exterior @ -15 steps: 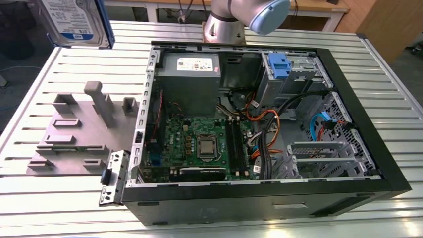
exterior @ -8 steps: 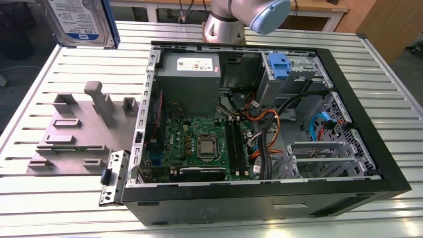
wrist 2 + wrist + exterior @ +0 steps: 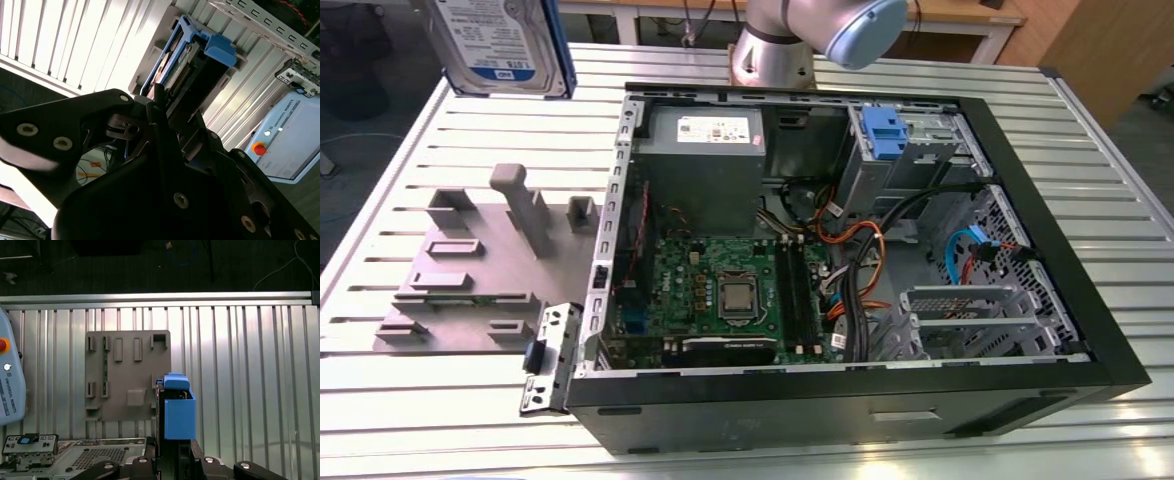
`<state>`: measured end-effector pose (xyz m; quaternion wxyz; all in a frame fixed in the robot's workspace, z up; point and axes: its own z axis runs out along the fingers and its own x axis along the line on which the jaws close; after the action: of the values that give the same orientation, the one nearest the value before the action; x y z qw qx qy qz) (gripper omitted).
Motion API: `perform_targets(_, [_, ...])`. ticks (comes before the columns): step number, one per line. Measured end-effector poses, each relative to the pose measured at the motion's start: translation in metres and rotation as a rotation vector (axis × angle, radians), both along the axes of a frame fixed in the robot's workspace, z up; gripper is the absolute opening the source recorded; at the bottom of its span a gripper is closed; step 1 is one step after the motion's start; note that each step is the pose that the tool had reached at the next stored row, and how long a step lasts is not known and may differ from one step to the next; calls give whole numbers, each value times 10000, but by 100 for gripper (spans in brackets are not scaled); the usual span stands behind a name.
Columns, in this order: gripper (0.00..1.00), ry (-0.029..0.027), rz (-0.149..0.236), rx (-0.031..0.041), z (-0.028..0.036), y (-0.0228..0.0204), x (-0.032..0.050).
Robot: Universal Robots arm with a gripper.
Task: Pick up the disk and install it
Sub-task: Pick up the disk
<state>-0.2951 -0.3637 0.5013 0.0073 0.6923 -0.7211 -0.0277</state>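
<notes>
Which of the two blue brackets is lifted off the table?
The one on the disk, held by the pincer; the other bracket sits inside the case.

Open computer case (image 3: pixel 854 397), grey stand (image 3: pixel 470 290) — slatted table (image 3: pixel 440 425)

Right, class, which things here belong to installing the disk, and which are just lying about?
Job: disk, clamped in the gripper; open computer case, likely where it goes.
Lying about: grey plastic stand; control pendant with red button.
</notes>
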Motion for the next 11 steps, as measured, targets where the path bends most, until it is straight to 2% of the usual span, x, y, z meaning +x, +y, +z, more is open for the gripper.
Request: perform_targets(11, [35,0,0,0,0,0,240])
